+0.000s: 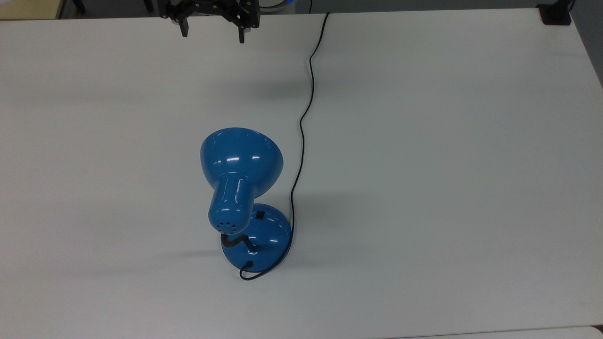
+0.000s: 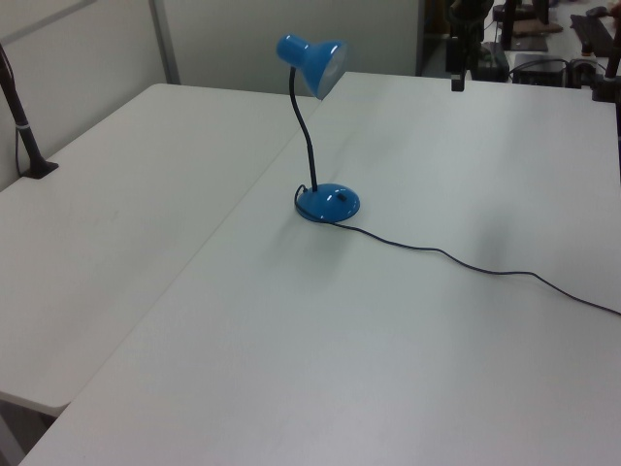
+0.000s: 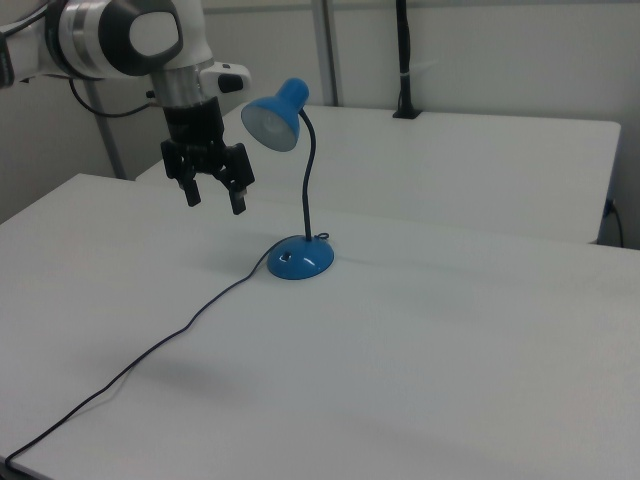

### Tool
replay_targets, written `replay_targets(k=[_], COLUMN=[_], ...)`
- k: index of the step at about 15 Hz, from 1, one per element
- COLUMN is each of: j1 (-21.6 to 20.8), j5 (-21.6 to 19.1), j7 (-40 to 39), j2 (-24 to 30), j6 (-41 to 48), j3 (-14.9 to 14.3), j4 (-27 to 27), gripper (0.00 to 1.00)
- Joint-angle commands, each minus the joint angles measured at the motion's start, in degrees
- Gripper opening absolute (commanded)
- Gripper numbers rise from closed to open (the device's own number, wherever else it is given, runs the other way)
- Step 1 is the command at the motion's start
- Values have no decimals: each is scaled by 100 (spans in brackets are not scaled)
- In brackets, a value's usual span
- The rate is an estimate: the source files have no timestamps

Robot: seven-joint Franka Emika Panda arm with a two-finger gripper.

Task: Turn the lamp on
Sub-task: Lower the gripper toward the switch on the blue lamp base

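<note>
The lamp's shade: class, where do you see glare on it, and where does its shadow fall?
Top view: white glare streaks on the lamp's shade and base; soft shadow spreads on the table toward the top view's right. Right view: faint shadow beside the base.

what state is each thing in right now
lamp: upright on the table, unlit, shade tipped downward
switch: on the base, untouched
cord: slack, trailing across the table from the base
gripper: jaws open, empty, in the air apart from the lamp
</note>
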State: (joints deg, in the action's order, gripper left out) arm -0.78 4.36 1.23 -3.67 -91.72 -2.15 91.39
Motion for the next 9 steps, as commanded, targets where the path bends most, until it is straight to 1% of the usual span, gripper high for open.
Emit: replay_targets(k=[1, 4, 7, 8, 9], j1=[17, -10, -19, -27, -45], j5=[-84, -32, -93, -102, -102], j7=[34, -43, -44, -87, -410], j2=[-55, -151, -152, -152, -169], j6=[-3, -30, -276, -329, -416], j3=[-5, 4, 13, 4, 12], j4=[-86, -86, -51, -33, -33], gripper=[100, 100, 100, 88, 47])
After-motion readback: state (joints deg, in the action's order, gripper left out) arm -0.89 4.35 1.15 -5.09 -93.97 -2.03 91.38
